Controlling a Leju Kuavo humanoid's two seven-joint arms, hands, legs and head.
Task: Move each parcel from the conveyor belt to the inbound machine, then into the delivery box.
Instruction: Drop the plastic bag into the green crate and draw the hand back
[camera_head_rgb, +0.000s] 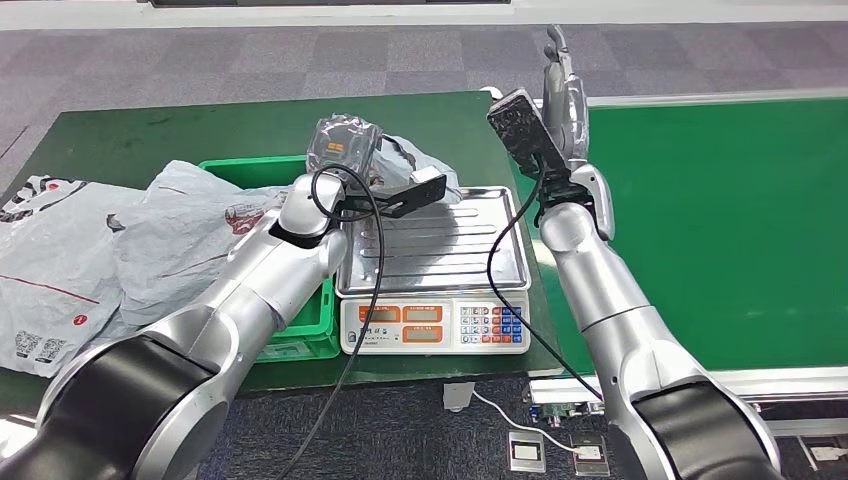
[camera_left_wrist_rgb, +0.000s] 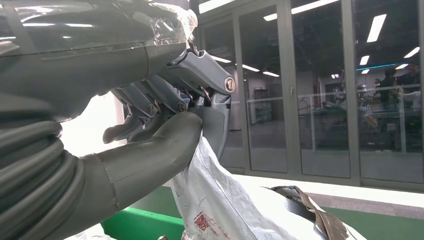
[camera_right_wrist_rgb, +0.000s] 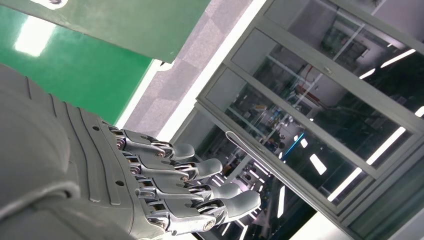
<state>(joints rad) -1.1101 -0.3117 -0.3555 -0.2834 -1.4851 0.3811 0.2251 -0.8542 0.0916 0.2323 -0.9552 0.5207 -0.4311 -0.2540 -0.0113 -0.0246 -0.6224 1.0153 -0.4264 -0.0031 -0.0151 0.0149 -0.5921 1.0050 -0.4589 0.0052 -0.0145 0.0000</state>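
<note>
So the left hand (camera_head_rgb: 345, 150) is up over the far left corner of the shiny ribbed steel tray (camera_head_rgb: 440, 262) on the white electronic weighing scale with the orange displays and blue keypad (camera_head_rgb: 436, 322), and its fingers (camera_left_wrist_rgb: 150, 100) are clamped on a crinkly grey plastic-bag parcel with red print (camera_left_wrist_rgb: 225, 210). In the left wrist view the thumb and fingers pinch a fold of the bag, and the rest hangs below them. Seen from the head camera, the parcel sits behind the hand, hanging between the tray's far edge and the green plastic crate (camera_head_rgb: 262, 178) at the scale's left side, so it looks lifted off the tray and not yet inside the crate. My guess is that the scale is the inbound machine and the crate is the delivery box, which puts us on the second leg: weighing done or about done, drop into the box pending. The right hand (camera_head_rgb: 562, 95) is held upright over the far left corner of the bright green conveyor belt (camera_head_rgb: 720, 230), fingers (camera_right_wrist_rgb: 200, 170) spread apart and holding nothing, and I see no parcel on the belt in the head view. One more grey mailer bag lies on the dark green table at its left edge, and another lies in the green crate. Next move probably wants the left arm swinging leftward until the bag is over the crate opening, then letting go; floppy bags can snag on the crate rim, so clearing it matters.
</note>
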